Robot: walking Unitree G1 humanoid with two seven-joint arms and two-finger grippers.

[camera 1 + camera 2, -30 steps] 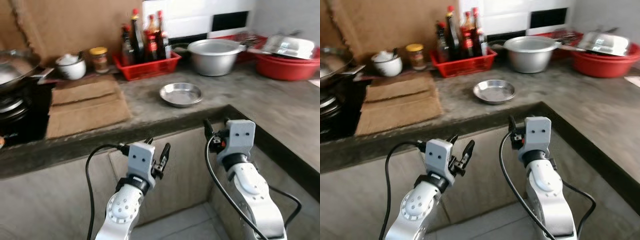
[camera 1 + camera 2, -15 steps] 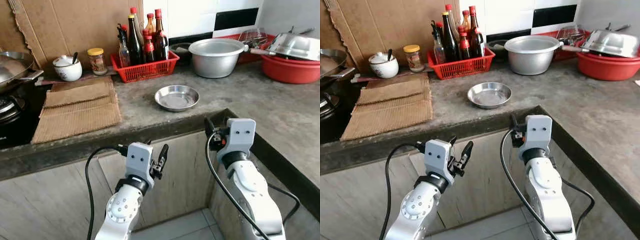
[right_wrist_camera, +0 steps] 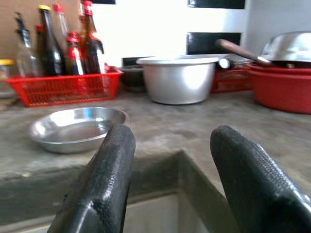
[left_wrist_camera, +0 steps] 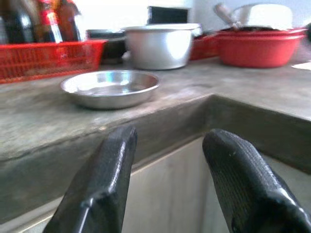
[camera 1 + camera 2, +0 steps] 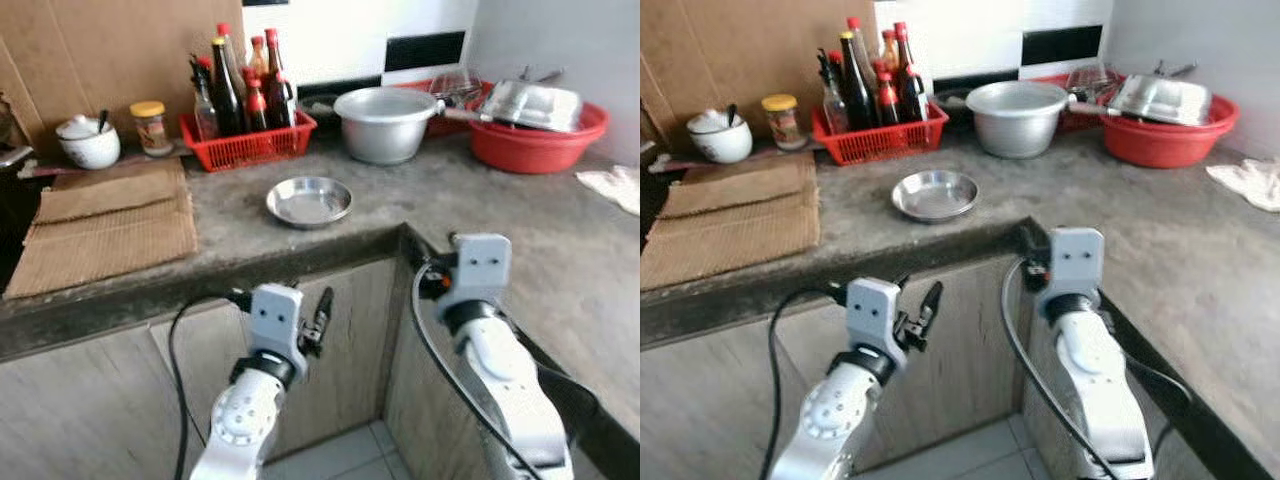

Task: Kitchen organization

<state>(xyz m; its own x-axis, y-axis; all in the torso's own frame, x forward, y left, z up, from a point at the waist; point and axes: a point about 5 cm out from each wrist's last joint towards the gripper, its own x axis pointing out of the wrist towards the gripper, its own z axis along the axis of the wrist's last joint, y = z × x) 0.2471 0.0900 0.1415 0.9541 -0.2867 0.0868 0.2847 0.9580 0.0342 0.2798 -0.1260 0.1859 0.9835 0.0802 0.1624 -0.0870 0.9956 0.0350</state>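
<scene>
Grippers are held low before the counter [image 5: 560, 250], fingers parted and empty. Left gripper [image 4: 167, 179] and right gripper [image 3: 175, 179] are both aimed to the right of the dish [image 5: 309, 200], seen far of them, slightly left; the left is judged nearer.

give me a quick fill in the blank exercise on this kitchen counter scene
1. The sauce bottles stand in a ____ basket.
2. The shallow steel dish lies on the counter and holds ____.
3. The left end effector is held in front of the counter edge with its fingers ____.
4. The metal lid rests on the red ____.

Missing words: red; nothing; open; basin
</scene>
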